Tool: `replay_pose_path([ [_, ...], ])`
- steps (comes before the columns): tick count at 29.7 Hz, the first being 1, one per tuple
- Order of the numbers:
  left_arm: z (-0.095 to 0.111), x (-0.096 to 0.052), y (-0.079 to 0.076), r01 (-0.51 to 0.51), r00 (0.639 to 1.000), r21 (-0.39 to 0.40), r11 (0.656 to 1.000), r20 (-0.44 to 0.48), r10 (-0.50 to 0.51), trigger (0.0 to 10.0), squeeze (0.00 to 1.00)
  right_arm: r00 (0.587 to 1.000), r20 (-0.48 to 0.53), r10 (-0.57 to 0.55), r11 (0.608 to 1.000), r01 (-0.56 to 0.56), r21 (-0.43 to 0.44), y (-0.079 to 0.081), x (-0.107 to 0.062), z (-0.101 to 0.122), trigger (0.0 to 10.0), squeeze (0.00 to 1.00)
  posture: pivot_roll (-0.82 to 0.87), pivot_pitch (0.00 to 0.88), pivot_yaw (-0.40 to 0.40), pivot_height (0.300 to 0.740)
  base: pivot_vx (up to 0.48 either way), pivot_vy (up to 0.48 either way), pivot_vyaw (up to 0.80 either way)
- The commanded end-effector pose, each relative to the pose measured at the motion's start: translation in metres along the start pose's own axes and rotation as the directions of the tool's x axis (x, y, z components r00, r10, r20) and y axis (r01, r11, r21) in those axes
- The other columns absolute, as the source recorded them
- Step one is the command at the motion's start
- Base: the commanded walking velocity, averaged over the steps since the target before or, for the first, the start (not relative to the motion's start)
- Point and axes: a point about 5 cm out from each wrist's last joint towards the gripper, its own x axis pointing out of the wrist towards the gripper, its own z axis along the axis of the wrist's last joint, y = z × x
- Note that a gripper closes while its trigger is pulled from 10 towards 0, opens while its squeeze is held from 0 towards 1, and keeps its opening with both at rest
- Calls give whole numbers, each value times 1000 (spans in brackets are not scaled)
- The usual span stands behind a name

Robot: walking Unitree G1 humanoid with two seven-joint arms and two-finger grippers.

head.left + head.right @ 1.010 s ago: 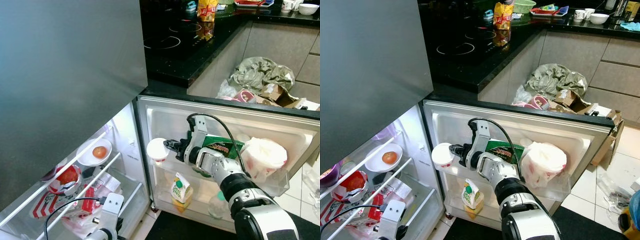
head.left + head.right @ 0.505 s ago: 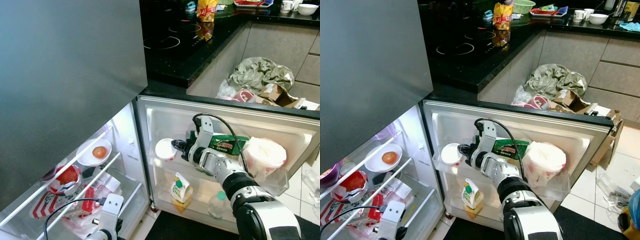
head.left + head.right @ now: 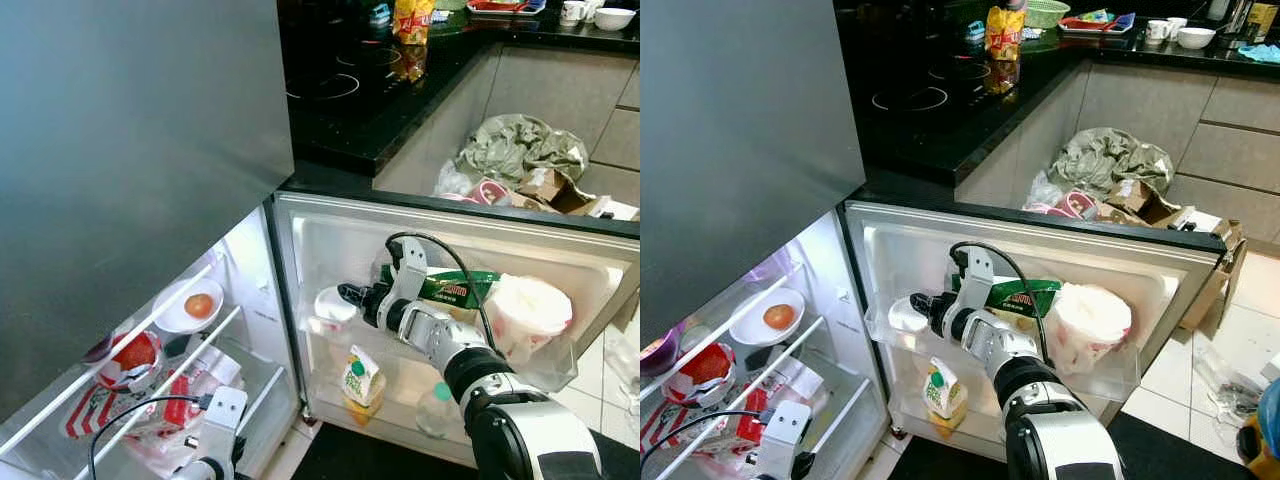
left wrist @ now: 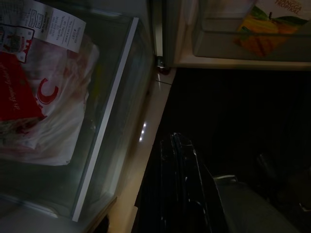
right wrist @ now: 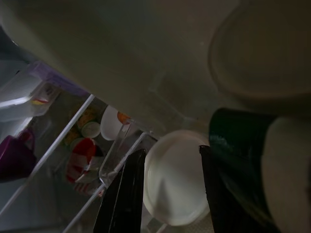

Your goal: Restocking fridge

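A white lidded cup (image 3: 333,305) sits low in the left end of the open fridge door's upper shelf (image 3: 420,345). My right gripper (image 3: 352,296) reaches in from the right and is shut on the cup. In the right wrist view its two black fingers (image 5: 124,194) flank the round white lid (image 5: 177,182). A green packet (image 3: 450,288) and a white bag-wrapped tub (image 3: 525,312) stand in the same shelf to the right. My left arm (image 3: 222,420) hangs low by the fridge drawer. Its gripper (image 4: 182,165) shows dimly over the dark floor.
A juice carton (image 3: 360,378) and a green-capped bottle (image 3: 437,405) stand in the lower door shelf. Inside the fridge are a plate with an orange fruit (image 3: 190,305) and red-printed bags (image 3: 135,360). The grey upper door (image 3: 130,180) looms left. Crumpled bags (image 3: 520,150) lie beyond the door.
My right gripper carried the white cup from the door's left edge rightward and down into the shelf's left end. The left arm has not moved.
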Motion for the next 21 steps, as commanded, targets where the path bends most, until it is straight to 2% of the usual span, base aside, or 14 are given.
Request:
replay_pose_path([
  [1, -1, -2, 8, -15, 1000, 9, 1000, -12, 15, 10000, 0, 999, 8, 40, 998, -40, -45, 5, 1, 5, 10000, 0, -45, 27, 34, 740, 0, 0, 0],
  [3, 1, -1, 9, -16, 1000, 9, 1000, -9, 16, 10000, 0, 991, -7, 132, 986, -132, -100, 14, 1, 8, 10000, 0, -45, 26, 32, 740, 0, 0, 0],
  [5, 1, -1, 9, -16, 1000, 9, 1000, -9, 16, 10000, 0, 991, -7, 132, 986, -132, -100, 14, 1, 8, 10000, 0, -45, 26, 32, 740, 0, 0, 0],
  [6, 2, -1, 8, -15, 1000, 9, 1000, -7, 15, 10000, 0, 985, -21, 171, 975, -173, -142, 17, 0, 9, 10000, 0, -45, 26, 31, 740, 0, 0, 0],
  [8, 4, 0, 7, -15, 1000, 5, 1000, -3, 15, 10000, 0, 947, -36, 318, 926, -318, -202, 31, -5, 14, 10000, 0, -48, 23, 26, 740, 0, 0, 0],
  [11, 4, 0, 7, -15, 1000, 5, 1000, -3, 15, 10000, 0, 947, -36, 318, 926, -318, -202, 31, -5, 14, 10000, 0, -48, 23, 26, 740, 0, 0, 0],
  [13, 4, 1, 5, -12, 1000, 2, 1000, -1, 12, 10000, 0, 872, -33, 489, 847, -483, -223, 48, -17, 20, 10000, 0, -56, 21, 27, 740, 0, 0, 0],
  [14, 4, 1, 5, -12, 1000, 2, 1000, -1, 12, 10000, 0, 872, -33, 489, 847, -483, -223, 48, -17, 20, 10000, 0, -56, 21, 27, 740, 0, 0, 0],
  [15, 4, 1, 4, -9, 1000, 0, 1000, -1, 9, 10000, 0, 834, -37, 550, 806, -542, -237, 55, -24, 20, 10000, 0, -58, 20, 27, 740, 0, 0, 0],
  [16, 4, 1, 4, -9, 1000, 0, 1000, -1, 9, 10000, 0, 834, -37, 550, 806, -542, -237, 55, -24, 20, 10000, 0, -58, 20, 27, 740, 0, 0, 0],
  [18, 6, 3, 0, 10, 1000, -1, 1000, 3, -10, 10000, 0, 781, -76, 620, 737, -613, -285, 60, -39, 12, 10000, 0, -63, 16, 27, 740, 0, 0, 0],
  [19, 6, 3, 0, 10, 1000, -1, 1000, 3, -10, 10000, 0, 781, -76, 620, 737, -613, -285, 60, -39, 12, 10000, 0, -63, 16, 27, 740, 0, 0, 0],
  [20, 7, 4, -2, 20, 1000, 0, 1000, 5, -20, 10000, 0, 759, -94, 645, 711, -640, -291, 59, -46, 7, 10000, 0, -64, 13, 28, 740, 0, 0, 0],
  [21, 7, 4, -2, 20, 1000, 0, 1000, 5, -20, 10000, 0, 759, -94, 645, 711, -640, -291, 59, -46, 7, 10000, 0, -64, 13, 28, 740, 0, 0, 0],
])
